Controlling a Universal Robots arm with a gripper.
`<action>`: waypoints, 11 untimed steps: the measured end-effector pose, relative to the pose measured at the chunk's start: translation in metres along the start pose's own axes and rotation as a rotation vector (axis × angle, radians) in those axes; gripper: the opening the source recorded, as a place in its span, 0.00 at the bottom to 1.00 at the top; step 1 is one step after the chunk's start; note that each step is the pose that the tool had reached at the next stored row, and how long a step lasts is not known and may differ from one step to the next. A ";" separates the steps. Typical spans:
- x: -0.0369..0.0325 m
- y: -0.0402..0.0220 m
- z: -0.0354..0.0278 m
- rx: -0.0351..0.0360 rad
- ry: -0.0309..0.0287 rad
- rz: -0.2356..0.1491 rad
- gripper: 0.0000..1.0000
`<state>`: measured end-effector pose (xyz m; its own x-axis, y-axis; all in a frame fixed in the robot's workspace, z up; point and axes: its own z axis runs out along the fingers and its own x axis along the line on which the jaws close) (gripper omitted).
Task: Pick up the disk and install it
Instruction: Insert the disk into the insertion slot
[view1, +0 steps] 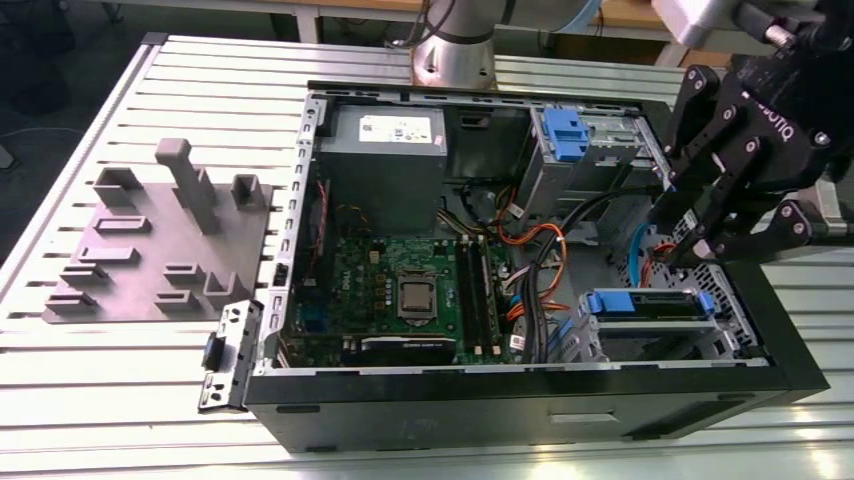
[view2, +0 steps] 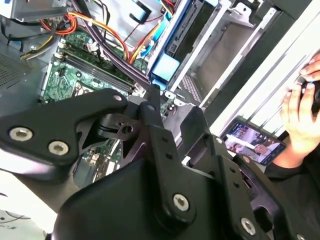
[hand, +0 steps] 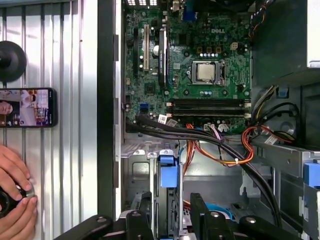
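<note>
- Apparently the silver-grey, blue-railed rectangular disk (view1: 650, 304) sits in a drive bay at the black metal computer case's (view1: 534, 388) near corner, on the exterior view's right.
- The tool (hand: 170, 201) is open, with its jaws either side of the disk.
- The disk is likely stiff, weighty and shock-sensitive, so hold it by the rails.

The gripper (hand: 171, 202) is hanging over the open computer case (hand: 106, 100) with its two black fingers (hand: 145, 212) standing apart, one on either side of the disk (hand: 168, 176), whose blue tab is sitting in the metal bay (hand: 135, 169). Past the bay, black and orange cables (hand: 190, 132) are running to the green circuit board (hand: 165, 60), where the bare processor (hand: 206, 72) is showing. Outside the case, a phone (hand: 26, 107) is lying lit on the slatted table (hand: 75, 60), and a person's hands (hand: 12, 170) near it are holding a small dark round thing (hand: 7, 199).
</note>
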<state>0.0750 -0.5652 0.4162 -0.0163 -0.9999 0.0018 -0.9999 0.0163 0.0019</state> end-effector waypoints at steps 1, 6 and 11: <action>0.0000 0.0000 0.0018 0.0000 0.0000 0.000 0.44; 0.0000 0.0000 0.0109 0.0000 0.0000 0.000 0.30; -0.0001 0.0000 0.0199 0.0000 -0.0001 0.000 0.11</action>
<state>0.0750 -0.5651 0.3962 -0.0163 -0.9999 0.0018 -0.9999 0.0163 0.0019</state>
